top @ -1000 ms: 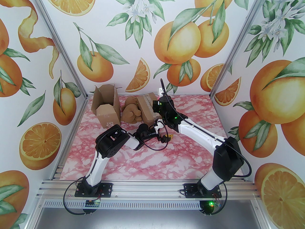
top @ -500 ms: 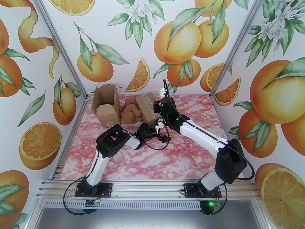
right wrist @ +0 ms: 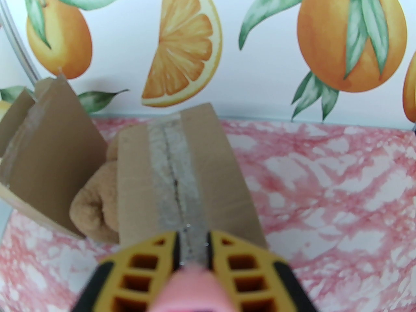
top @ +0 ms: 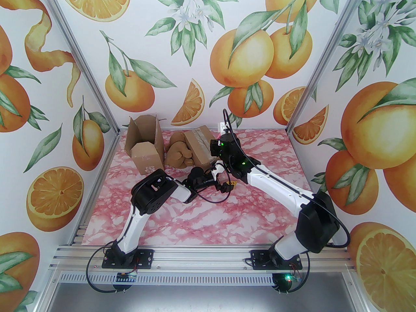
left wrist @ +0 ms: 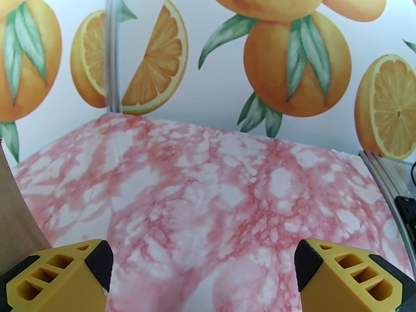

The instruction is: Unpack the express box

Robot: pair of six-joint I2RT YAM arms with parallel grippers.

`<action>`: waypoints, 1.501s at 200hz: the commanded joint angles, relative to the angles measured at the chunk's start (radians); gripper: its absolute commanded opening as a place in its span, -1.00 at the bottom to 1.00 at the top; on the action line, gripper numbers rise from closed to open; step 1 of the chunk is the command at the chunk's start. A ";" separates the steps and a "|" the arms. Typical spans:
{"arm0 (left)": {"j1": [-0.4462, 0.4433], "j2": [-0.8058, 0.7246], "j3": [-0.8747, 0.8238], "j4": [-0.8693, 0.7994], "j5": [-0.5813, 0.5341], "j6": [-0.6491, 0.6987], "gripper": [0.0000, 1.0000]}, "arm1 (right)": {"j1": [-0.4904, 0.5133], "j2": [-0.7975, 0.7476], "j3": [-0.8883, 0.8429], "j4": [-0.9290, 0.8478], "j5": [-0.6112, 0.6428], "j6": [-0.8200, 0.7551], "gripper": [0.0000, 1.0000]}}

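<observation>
The express box [right wrist: 182, 180] is a brown carton with a clear-taped seam, lying at the back of the table [top: 199, 145]. My right gripper [right wrist: 192, 236] sits at the box's near end, shut on a pink cutter [right wrist: 191, 288]. The cutter's thin grey tip rests on the tape seam. My left gripper [top: 229, 185] hangs low over the table just in front of the box. Its yellow fingers [left wrist: 74, 271] are open with only the pink marbled table [left wrist: 208, 187] between them.
A second cardboard box [top: 144, 148] stands opened at the back left, flaps up. A tan plush bundle [top: 178, 154] lies between the two boxes, and it shows beside the sealed box [right wrist: 94, 206]. Walls close the left, back and right sides.
My right arm has drawn back a little, its elbow sinking to the right. The taped box has turned slightly to the left. The left arm has hardly moved.
</observation>
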 commanded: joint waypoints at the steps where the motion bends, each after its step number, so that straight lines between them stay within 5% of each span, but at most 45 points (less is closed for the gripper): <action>1: 0.039 0.014 0.017 0.009 -0.068 -0.041 0.93 | 0.014 -0.036 -0.016 -0.110 -0.018 -0.034 -1.00; 141: 0.071 0.016 0.007 0.037 -0.052 -0.113 0.91 | 0.029 -0.097 0.003 -0.221 -0.009 -0.078 -1.00; 300: 0.060 0.003 0.005 -0.053 0.040 -0.069 0.88 | -0.003 0.118 0.134 0.169 -0.110 -0.154 -1.00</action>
